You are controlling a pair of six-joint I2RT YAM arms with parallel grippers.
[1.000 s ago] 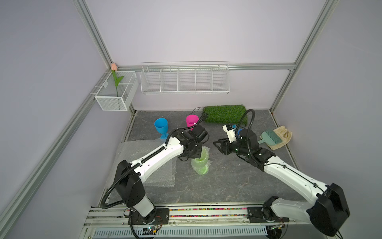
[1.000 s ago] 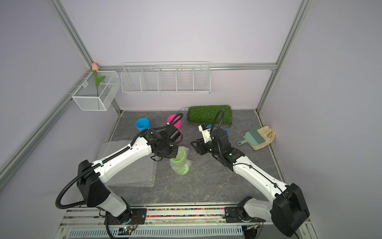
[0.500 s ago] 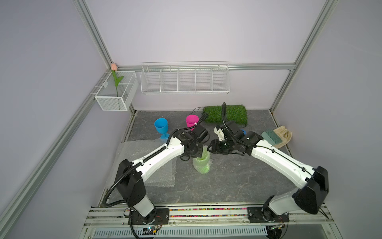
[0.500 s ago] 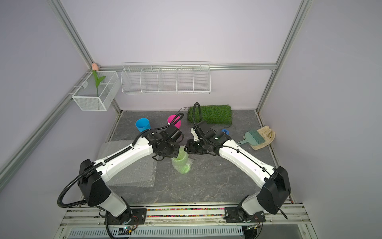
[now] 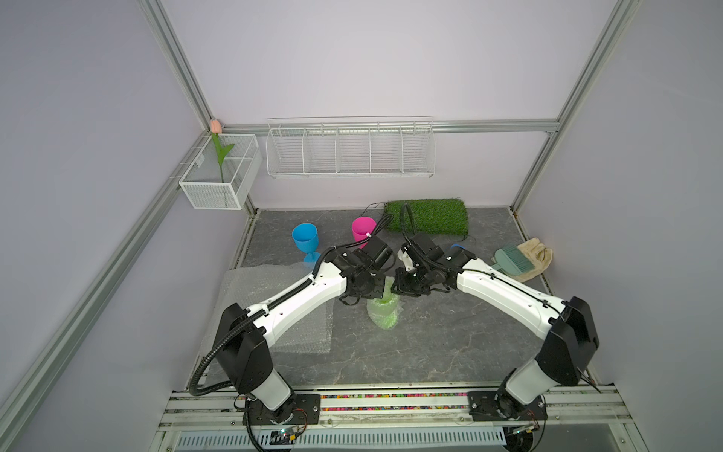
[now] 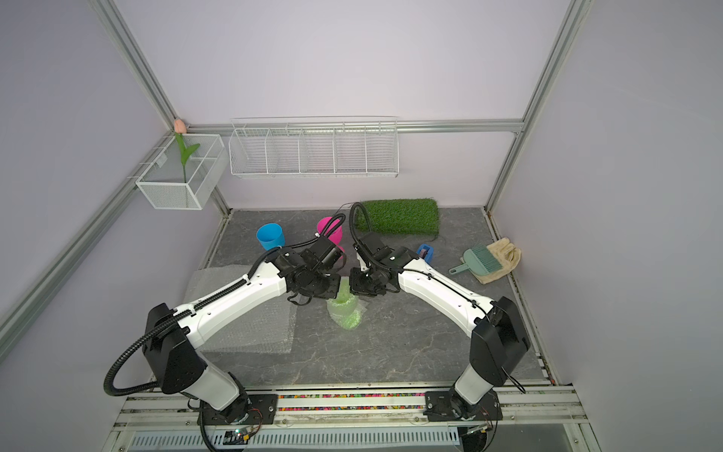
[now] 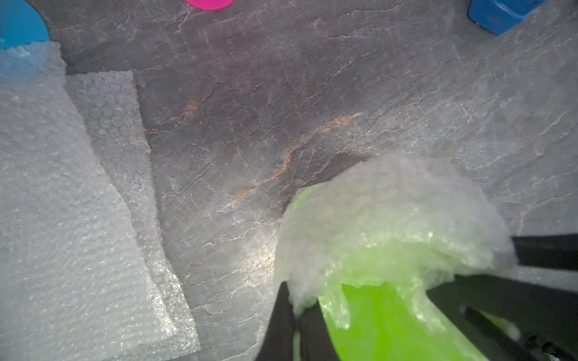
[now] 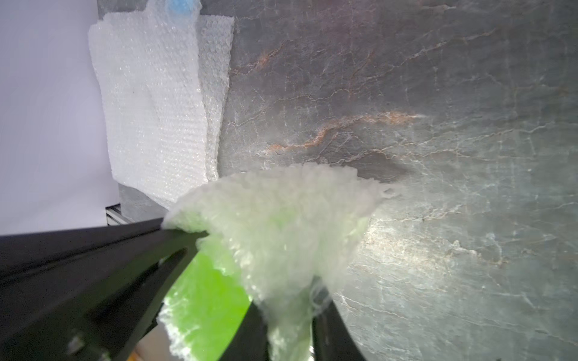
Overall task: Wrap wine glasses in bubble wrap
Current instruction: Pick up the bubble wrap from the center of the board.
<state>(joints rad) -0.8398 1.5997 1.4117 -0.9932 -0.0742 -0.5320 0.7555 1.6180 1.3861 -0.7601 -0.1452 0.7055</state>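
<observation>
Both your arms reach in from the near edge and meet in the middle, wrists bent down over the green goblet [image 5: 384, 313], which stands upright with wrap [image 7: 391, 212] bunched round its bowl. Your left gripper [image 7: 295, 308] is pinched tight on the wrap at the rim. Your right gripper [image 8: 291, 331], on the opposite side, has its jaws nearly together with a fold of wrap caught between them. Three goblets in all: the blue goblet [image 5: 305, 238] and pink goblet [image 5: 362, 231] stand bare at the back. Two spare sheets [image 5: 254, 281] lie flat and overlapped under your left arm
</observation>
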